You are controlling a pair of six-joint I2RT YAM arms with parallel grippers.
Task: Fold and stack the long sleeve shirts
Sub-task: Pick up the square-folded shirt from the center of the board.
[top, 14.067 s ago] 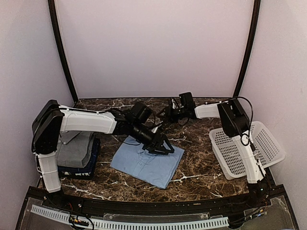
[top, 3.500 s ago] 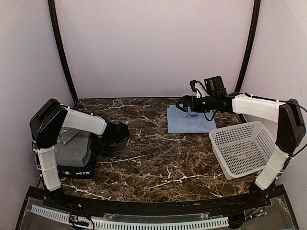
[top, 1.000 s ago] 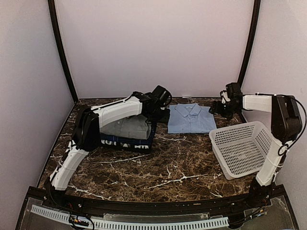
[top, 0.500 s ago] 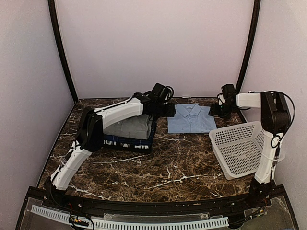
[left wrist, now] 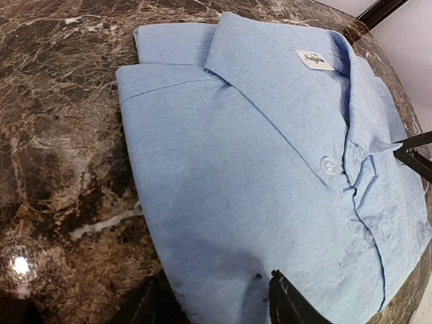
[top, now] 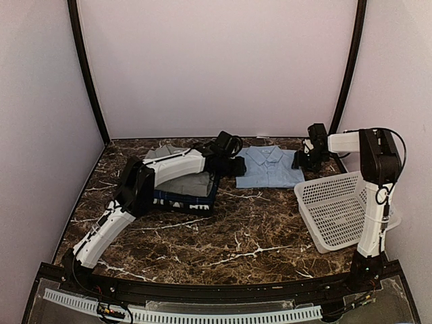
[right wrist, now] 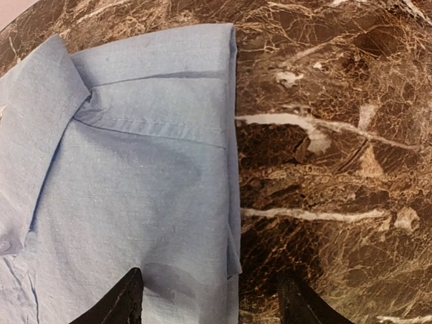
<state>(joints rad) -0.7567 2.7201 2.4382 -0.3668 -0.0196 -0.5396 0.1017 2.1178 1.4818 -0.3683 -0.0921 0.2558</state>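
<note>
Dark marble table (top: 223, 236), pale walls: the blue shirt (top: 268, 167) lies folded at the back edge, a gripper on each side.
The left gripper (top: 239, 165) meets its left side and the right gripper (top: 298, 160) its right, both with fingers apart astride the cloth edge, nothing clamped. The collar points to the back edge. The grey shirt (top: 183, 181) on the navy shirt (top: 181, 200) lies just left, and the left arm crossing that pile would likely hinder stacking. The basket (top: 344, 209) sits at the right edge.

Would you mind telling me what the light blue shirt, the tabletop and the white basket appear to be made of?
Light blue shirt: woven cloth, probably cotton, matte; fine weave, stitched seams and soft creases show. Tabletop: dark brown marble or marble-look laminate, polished; white veins and a glare spot. White basket: likely moulded plastic, open lattice walls.
</note>
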